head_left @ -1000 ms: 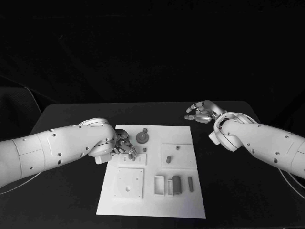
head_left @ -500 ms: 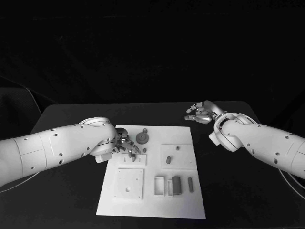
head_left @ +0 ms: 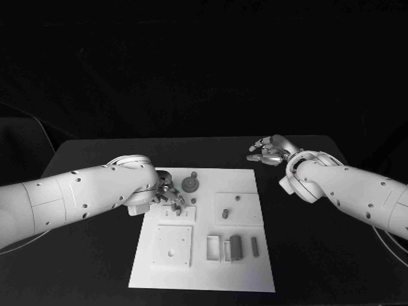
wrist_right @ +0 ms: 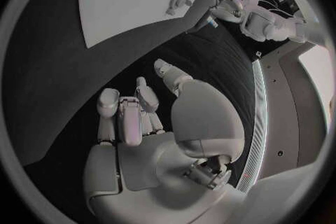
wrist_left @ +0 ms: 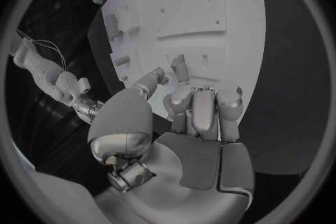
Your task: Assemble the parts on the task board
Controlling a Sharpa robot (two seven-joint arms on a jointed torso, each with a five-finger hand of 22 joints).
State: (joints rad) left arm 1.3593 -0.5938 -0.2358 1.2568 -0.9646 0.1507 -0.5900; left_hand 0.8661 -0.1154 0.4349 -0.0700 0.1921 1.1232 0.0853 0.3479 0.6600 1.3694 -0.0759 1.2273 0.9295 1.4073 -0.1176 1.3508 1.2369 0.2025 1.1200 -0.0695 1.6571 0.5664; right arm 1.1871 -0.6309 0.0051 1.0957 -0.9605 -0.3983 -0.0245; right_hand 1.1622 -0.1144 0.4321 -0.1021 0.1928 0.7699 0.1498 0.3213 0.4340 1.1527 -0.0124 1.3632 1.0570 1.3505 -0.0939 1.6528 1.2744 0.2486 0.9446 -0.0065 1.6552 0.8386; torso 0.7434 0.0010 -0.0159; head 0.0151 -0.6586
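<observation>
White task board under left hand fingertips.

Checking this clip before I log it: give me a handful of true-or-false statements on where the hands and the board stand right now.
1. The left hand is at the board's left edge, fingers over a small peg. True.
2. The right hand rests on the board. False: it sits off the board, over the black table beyond its far right corner.
3. The right hand holds a part. False: its fingers are curled in with nothing in them.
4. A round gear-like part lies near the board's far edge. True.
</observation>
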